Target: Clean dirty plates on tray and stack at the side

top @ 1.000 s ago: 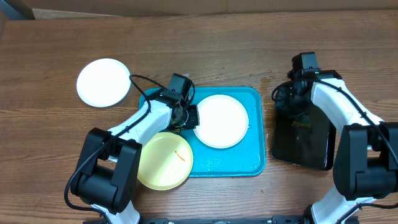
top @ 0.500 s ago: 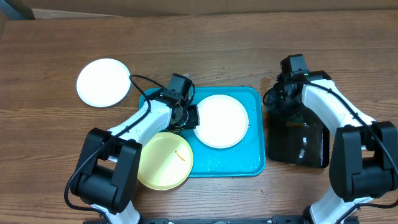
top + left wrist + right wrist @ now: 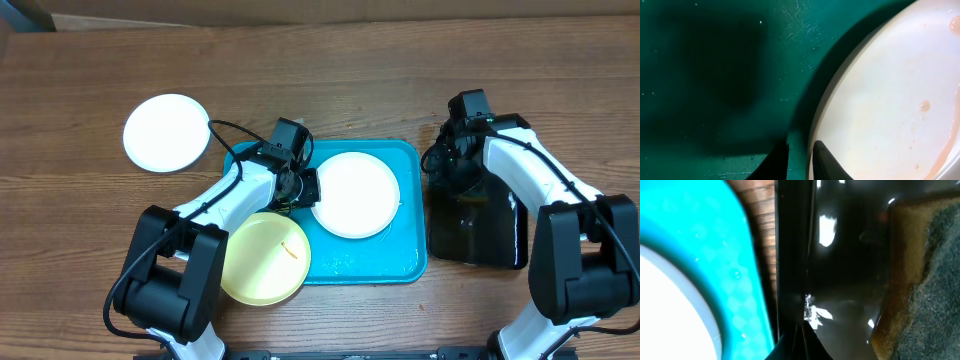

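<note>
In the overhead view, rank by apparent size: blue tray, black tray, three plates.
1. blue tray
2. black tray
3. white plate on the tray, yellow-green plate, white plate on the table: alike, unranked.

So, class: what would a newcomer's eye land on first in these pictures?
First, the bright cyan tray at the table's centre, with a white plate on it and the left end effector closed on that plate's left rim. A yellow plate overlaps the tray's near-left corner, and a glossy black tray sits to the right.
</note>
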You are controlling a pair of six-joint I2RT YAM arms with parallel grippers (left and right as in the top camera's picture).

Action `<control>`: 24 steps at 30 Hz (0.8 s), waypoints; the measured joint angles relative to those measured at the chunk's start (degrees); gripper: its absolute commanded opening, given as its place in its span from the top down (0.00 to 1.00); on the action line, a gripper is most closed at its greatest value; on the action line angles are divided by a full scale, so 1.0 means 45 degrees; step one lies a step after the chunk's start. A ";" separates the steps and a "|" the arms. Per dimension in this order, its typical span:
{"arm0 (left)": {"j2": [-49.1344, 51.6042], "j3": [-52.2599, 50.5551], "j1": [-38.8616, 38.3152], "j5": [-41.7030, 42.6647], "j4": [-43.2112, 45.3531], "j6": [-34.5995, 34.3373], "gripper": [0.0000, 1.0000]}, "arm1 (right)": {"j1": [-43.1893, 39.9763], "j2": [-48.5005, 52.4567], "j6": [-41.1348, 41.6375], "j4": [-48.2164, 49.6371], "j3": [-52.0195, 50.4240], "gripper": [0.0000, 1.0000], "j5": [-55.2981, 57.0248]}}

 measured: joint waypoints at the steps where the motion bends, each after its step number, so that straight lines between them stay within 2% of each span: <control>1: 0.0000 0.0000 0.0000 0.0000 0.0000 0.0000 0.81 | 0.0000 0.0005 -0.0107 0.0005 0.0000 0.96 -0.0117; 20: 0.0000 0.0000 0.0000 0.0000 0.0019 0.0000 0.80 | 0.0000 0.0005 -0.0641 -0.0568 0.0000 0.96 -0.0641; 24: 0.0000 0.0000 0.0000 0.0000 0.0029 0.0000 0.80 | 0.0000 0.0005 -0.0767 -0.0602 0.0000 0.92 -0.0695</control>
